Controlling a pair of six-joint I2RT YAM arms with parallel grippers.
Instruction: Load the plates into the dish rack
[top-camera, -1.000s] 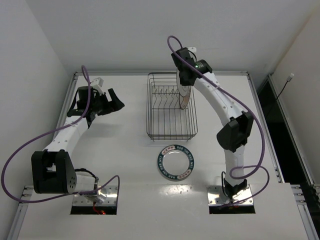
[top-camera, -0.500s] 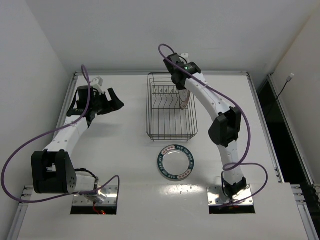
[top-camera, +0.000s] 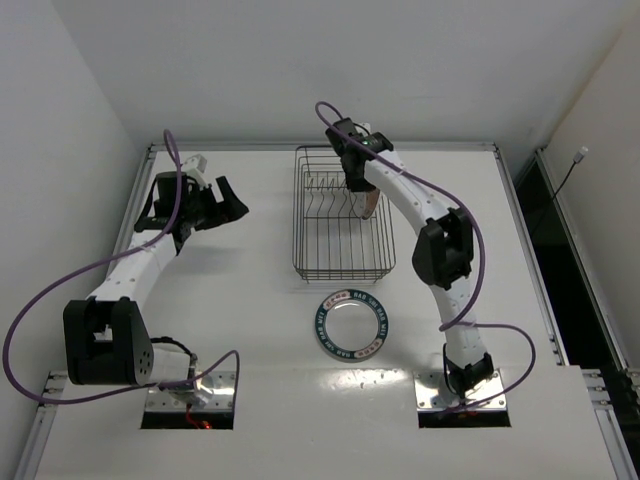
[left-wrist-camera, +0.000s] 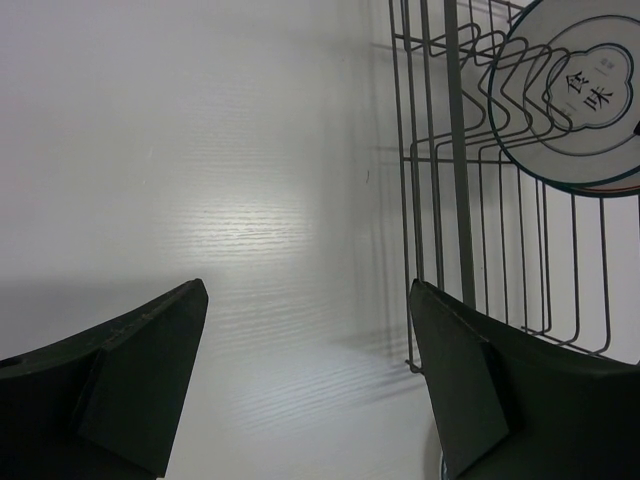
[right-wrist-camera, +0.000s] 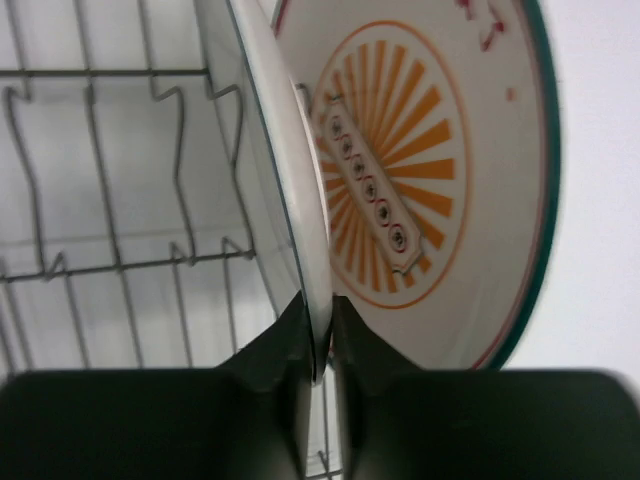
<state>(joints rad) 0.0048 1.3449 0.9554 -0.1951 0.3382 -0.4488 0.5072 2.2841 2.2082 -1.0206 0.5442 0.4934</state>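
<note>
Top external view: a dark wire dish rack (top-camera: 300, 230) is seen on the white tabletop (top-camera: 230, 300), near the middle of the far edge. The right end effector (top-camera: 359, 187) is lowered over the rack's far right part, where the sunburst plate (top-camera: 369, 203) stands upright. Only a thin pinkish sliver of it is shown, and its lower edge is hidden among the wires. The lettered plate (top-camera: 351, 325) is laid flat toward the near edge, apart from the rack, white with a blue-green rim band. The left end effector (top-camera: 236, 200) is held near the left edge, spread wide, with nothing between its tips.

Left wrist view: both dark fingers (left-wrist-camera: 140, 380) are cut off at the bottom. An upright plate (left-wrist-camera: 585, 120) is seen among the rack's prongs, white with a thin dark ring and dark characters. It is cropped by the frame, and it is the plate held by the right end effector.

Right wrist view: the fingers are clamped on the rim of another plate, seen nearly edge-on beside the sunburst plate. Orange rays, red marks and a teal edge are shown. A pale holed strip (right-wrist-camera: 365, 190) across the rays cannot be identified.
</note>
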